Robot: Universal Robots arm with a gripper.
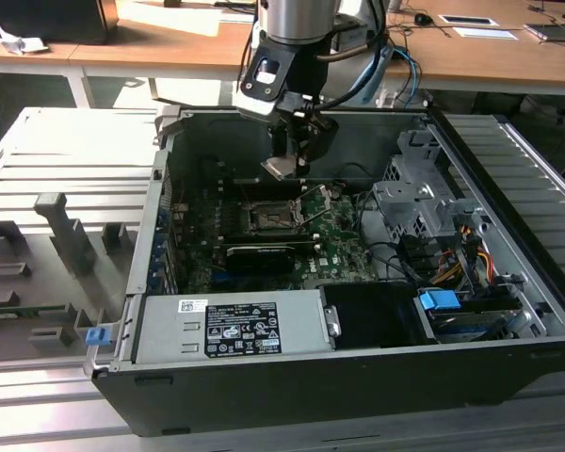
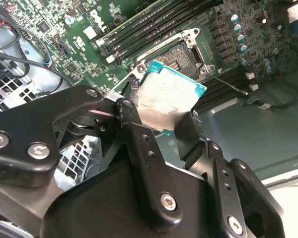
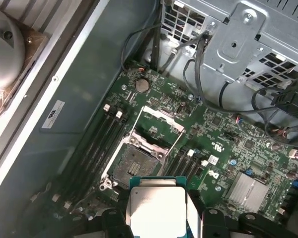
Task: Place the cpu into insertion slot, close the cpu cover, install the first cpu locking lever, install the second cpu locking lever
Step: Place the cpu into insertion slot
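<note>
1. gripper (image 2: 161, 105) pinching cpu (image 2: 171, 94) by two opposite edges, held clear above the green board (image 3: 223, 148)
2. insertion slot (image 3: 134, 163) just under it, dark centre exposed
3. cpu cover (image 3: 164, 118) flipped open just beyond the slot

So the cpu (image 1: 284, 167) is a little flat square, pale silvery face with a teal edge, tilted and pinched by its edges in the gripper (image 1: 288, 166) jaws. In the exterior view it hangs clear of the insertion slot (image 1: 268, 218), at roughly 12 o'clock from it. The slot's a square black socket on green board, uncovered and empty. In the first wrist view the cpu cover (image 3: 163, 117), a thin silvery frame, is flipped open, just beside the slot.
</note>
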